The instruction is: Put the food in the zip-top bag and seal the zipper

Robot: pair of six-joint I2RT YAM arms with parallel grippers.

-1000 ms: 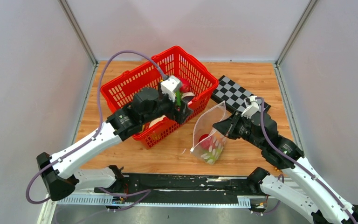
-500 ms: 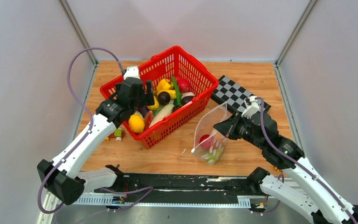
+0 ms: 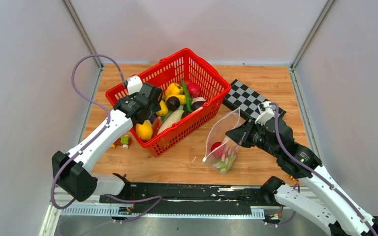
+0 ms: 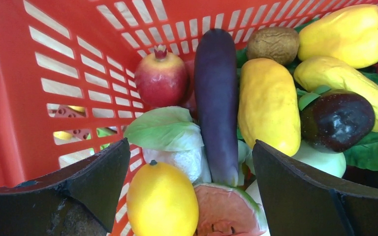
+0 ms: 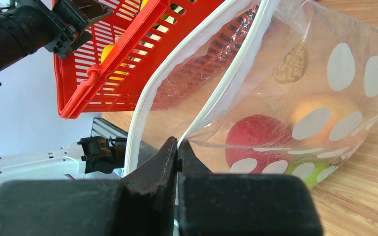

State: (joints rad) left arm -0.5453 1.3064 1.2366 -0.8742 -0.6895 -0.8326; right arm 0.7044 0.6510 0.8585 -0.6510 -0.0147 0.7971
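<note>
The left claw [image 4: 191,152] hangs with its jaws wide apart, holding nothing, over the left end of the red basket [image 4: 54,44], and the food [image 3: 173,103] lies straight below it. A purple eggplant [image 4: 216,98] runs lengthwise between the two jaws, so they stand across its narrow width. A lemon [image 4: 162,201] sits just beside it, nearer the claw. The bag [image 3: 221,145] stands right of the basket, well apart from this claw, its mouth up. The right claw [image 5: 178,145] is clamped on the zipper [image 5: 234,69], holding that mouth open, with a red fruit [image 5: 256,137] already inside

White arm links [image 3: 101,140], blk joints [image 3: 74,179], purple cables [image 3: 74,73], blk gripper fingers [image 4: 300,191].
</note>
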